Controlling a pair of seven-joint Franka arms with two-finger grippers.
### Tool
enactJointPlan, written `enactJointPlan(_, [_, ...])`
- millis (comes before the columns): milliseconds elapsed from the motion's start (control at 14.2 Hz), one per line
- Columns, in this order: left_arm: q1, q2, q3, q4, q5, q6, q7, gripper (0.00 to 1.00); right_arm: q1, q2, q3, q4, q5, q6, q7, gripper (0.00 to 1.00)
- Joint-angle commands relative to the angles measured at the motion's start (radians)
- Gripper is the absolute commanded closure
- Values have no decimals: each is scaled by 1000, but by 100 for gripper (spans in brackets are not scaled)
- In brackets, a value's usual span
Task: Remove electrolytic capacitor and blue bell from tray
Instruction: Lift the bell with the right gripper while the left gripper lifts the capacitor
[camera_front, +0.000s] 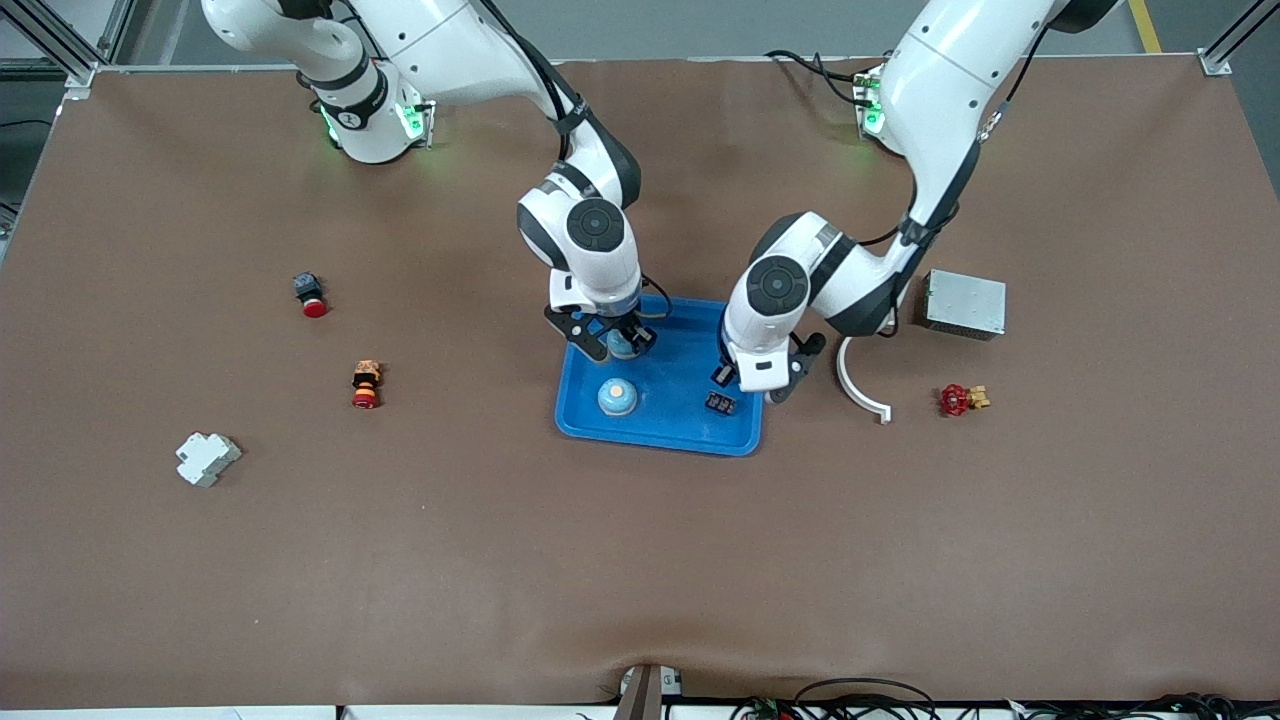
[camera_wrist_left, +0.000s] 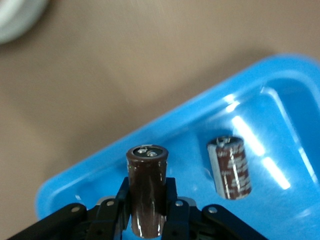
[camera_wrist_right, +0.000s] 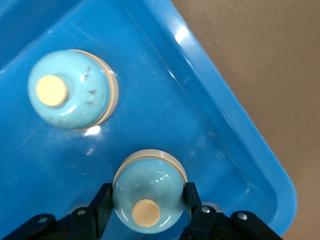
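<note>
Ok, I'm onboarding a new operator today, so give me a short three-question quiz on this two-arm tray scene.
1. True or false: the right gripper is shut on a bell over the blue tray.
2. What does the left gripper hold? A) red valve B) capacitor C) white bracket
3. How many bells already rest in the tray?

Key: 1 true. 2 B; a second capacitor lies in the tray. 3 One, the resting bell.
</note>
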Motion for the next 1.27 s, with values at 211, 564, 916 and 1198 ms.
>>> enactJointPlan(211, [111, -126, -7, 23, 24, -176, 79, 100, -47, 6, -7, 220, -17, -331, -22, 100])
enactJointPlan(564, [176, -148, -8, 23, 16, -202, 174, 100, -197, -152, -8, 224, -16, -590, -391, 100])
enactJointPlan(916, [216, -158, -8, 22, 16, -253, 268, 100, -422, -313, -8, 147, -19, -684, -842, 100])
enactJointPlan(1198, [245, -158, -11, 20, 11, -253, 272, 100, -591, -336, -10, 127, -21, -677, -1152, 100])
